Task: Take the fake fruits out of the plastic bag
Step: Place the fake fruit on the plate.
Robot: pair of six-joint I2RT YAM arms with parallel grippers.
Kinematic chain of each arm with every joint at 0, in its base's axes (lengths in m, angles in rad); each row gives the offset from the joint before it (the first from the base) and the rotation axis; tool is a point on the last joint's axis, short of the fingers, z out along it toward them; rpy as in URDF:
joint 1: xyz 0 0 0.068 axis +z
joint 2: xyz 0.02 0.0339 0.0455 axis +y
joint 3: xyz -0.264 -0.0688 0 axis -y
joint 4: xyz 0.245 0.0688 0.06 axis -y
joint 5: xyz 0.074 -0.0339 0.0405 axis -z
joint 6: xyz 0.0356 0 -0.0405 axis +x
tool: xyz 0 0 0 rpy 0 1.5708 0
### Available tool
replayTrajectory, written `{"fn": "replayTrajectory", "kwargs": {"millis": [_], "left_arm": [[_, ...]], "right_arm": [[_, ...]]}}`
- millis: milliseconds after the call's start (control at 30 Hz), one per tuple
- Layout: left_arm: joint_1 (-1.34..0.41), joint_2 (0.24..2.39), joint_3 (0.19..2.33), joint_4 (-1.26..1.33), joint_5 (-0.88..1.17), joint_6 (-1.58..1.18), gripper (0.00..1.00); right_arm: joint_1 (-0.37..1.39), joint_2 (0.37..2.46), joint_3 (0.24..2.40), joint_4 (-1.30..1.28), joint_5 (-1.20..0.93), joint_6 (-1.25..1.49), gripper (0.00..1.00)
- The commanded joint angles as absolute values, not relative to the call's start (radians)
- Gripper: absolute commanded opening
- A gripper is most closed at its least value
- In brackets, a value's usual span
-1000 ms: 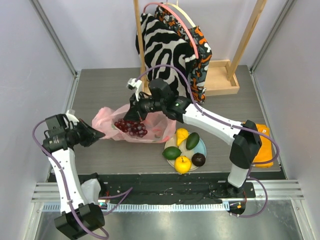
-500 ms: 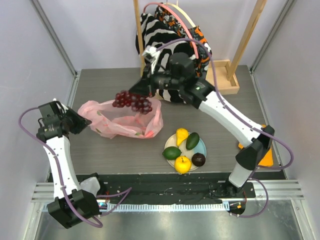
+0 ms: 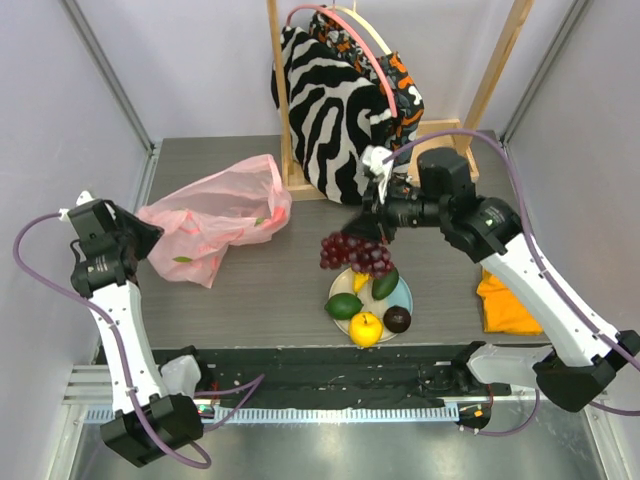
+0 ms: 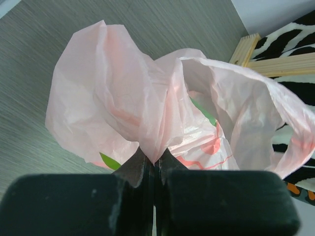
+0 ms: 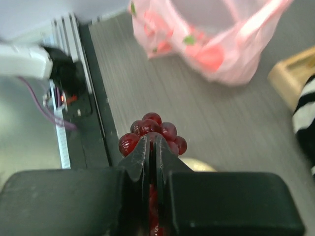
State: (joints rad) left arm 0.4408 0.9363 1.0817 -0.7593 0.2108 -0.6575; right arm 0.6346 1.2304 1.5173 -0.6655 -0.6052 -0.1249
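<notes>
My right gripper (image 3: 372, 232) is shut on the dark red grape bunch (image 3: 354, 253) and holds it in the air over the far edge of the round plate (image 3: 404, 297); the bunch shows in the right wrist view (image 5: 152, 135) too. On the plate lie the yellow pear-shaped fruit (image 3: 360, 283), green avocado (image 3: 386, 283), green lime (image 3: 344, 306), yellow-orange round fruit (image 3: 366, 328) and dark maroon round fruit (image 3: 397, 319). My left gripper (image 3: 143, 240) is shut on a pinched fold of the pink plastic bag (image 3: 212, 215), which lies at the left. The bag fills the left wrist view (image 4: 162, 113).
A wooden rack (image 3: 440, 155) at the back holds a zebra-striped cloth bag (image 3: 325, 110). A folded orange cloth (image 3: 505, 305) lies at the right edge. A black rail (image 3: 330, 370) runs along the near table edge.
My right gripper carried the grape bunch out of the bag, up and rightwards, to above the plate. My left gripper pulled the bag to the left and back.
</notes>
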Motion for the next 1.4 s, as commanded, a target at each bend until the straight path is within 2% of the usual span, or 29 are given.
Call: {"fn": "replayTrajectory", "kwargs": {"millis": [0, 700, 1233, 1367], "left_arm": [[0.446, 0.885, 1.066, -0.722, 0.221, -0.669, 0.0], [0.448, 0.804, 1.034, -0.793, 0.218, -0.627, 0.0], [0.446, 0.802, 1.029, -0.795, 0.236, -0.634, 0.0], [0.446, 0.801, 1.023, -0.796, 0.241, -0.634, 0.0]], "right_arm": [[0.63, 1.218, 1.367, -0.696, -0.563, -0.228, 0.01], [0.611, 1.174, 1.037, -0.67, -0.492, -0.409, 0.01], [0.607, 1.175, 1.008, -0.669, -0.394, -0.384, 0.01], [0.607, 1.201, 1.006, -0.675, -0.344, -0.385, 0.04]]}}
